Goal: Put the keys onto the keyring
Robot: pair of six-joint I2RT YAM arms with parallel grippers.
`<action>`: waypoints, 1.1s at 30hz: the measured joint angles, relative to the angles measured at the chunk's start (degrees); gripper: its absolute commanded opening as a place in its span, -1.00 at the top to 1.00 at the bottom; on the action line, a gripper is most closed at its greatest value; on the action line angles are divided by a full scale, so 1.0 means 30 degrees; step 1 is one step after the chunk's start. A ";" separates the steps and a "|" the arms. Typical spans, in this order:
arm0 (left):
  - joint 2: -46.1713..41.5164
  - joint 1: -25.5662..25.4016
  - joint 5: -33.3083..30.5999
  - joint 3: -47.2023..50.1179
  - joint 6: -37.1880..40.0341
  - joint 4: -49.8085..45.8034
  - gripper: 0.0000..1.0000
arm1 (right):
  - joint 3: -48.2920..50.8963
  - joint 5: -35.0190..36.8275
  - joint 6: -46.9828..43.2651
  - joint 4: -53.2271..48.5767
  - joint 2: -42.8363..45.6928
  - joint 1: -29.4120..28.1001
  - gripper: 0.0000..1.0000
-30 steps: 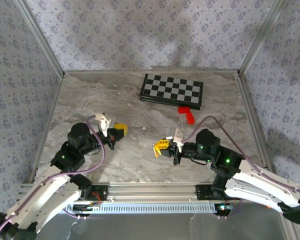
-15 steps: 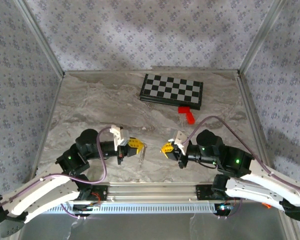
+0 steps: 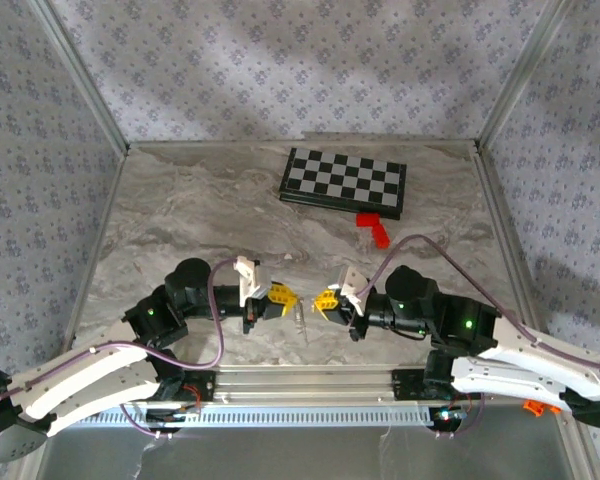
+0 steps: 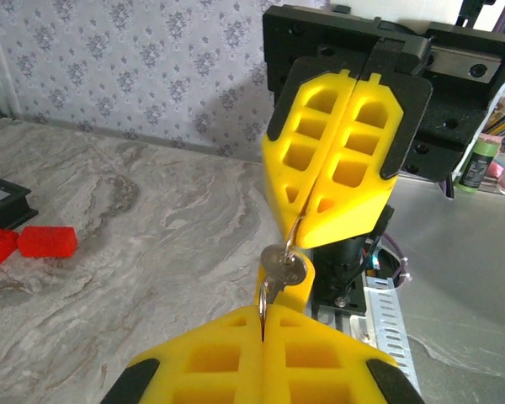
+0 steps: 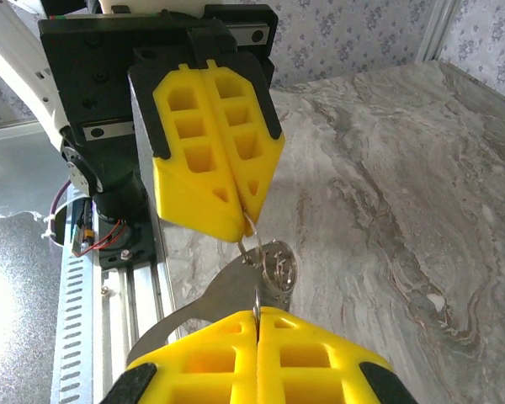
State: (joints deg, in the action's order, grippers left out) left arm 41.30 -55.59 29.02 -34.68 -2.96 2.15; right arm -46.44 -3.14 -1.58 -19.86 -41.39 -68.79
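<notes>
Okay so both grippers meet tip to tip just above the middle of the table's [image 3: 180,220] near edge. The left gripper [image 3: 285,298] has its yellow fingers pressed together on the thin keyring [image 5: 250,231]. The right gripper [image 3: 323,300] is clamped too, pinching what looks like the keyring. The key's round head sits right between the two sets of tips, touching the ring.

open tabletop [image 3: 180,210] at left, chessboard [image 3: 343,182] and red block [image 3: 374,229] behind right tool [image 3: 325,300]
</notes>
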 measured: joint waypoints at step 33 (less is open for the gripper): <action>0.0401 -0.0262 0.0182 -0.0102 0.0321 0.0066 1.00 | 0.0000 0.0270 -0.0284 0.0831 -0.0823 -0.0175 1.00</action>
State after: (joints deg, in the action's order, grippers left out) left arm 42.50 -56.38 29.56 -34.98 -2.00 2.35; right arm -46.44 -2.33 -2.44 -17.37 -43.86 -69.32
